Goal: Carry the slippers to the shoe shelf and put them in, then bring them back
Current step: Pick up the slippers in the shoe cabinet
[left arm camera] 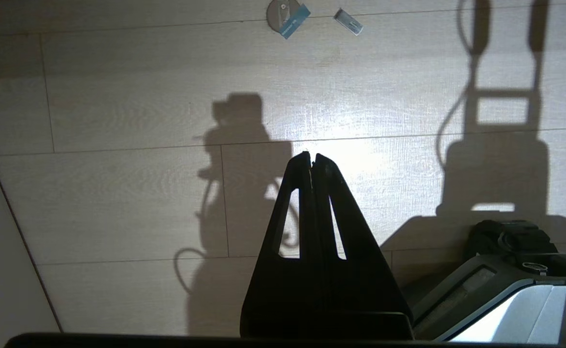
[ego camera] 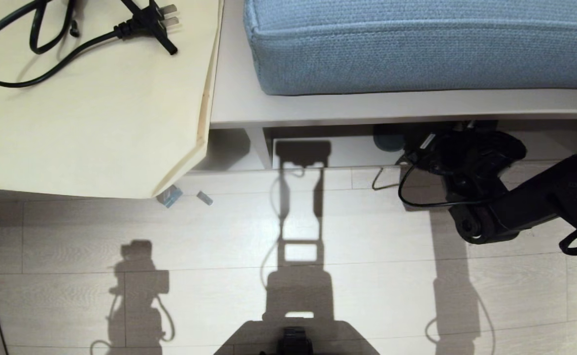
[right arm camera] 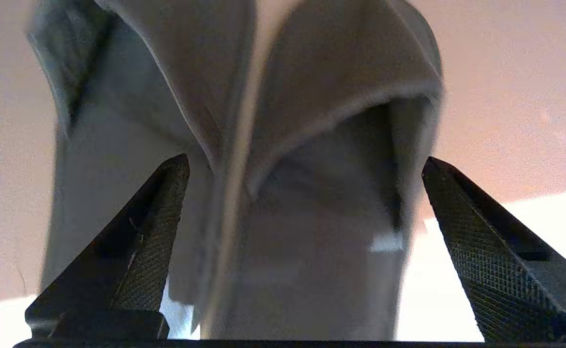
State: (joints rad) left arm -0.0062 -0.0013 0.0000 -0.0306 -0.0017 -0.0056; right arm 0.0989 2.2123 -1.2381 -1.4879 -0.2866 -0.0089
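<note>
**Right gripper at the shelf opening, slippers between spread fingers**

Count for your record: 2 slippers (right arm camera: 283, 159), side by side, filling the right wrist view; in the head view you see only a dark blue-grey patch (ego camera: 389, 138) just inside the shoe shelf (ego camera: 318, 148), under the ledge. 1 blue cushion (ego camera: 416, 44) on that ledge. 1 pale desk (ego camera: 86, 113) at the left, carrying 1 black power cord (ego camera: 140, 24) with its plug. 2 small blue-grey scraps (ego camera: 170, 197) on the pale plank floor (ego camera: 367, 276) beside the desk corner.

Right gripper (right arm camera: 307, 251): your arm reaches in from the right, wrist at the shelf mouth, fingers (right arm camera: 486, 251) spread wide, 1 on either side of the pair; whether they touch the fabric cannot be told.

Left gripper (left arm camera: 312, 162): parked, pointing at the floor, fingertips pressed together, holding nothing.
</note>
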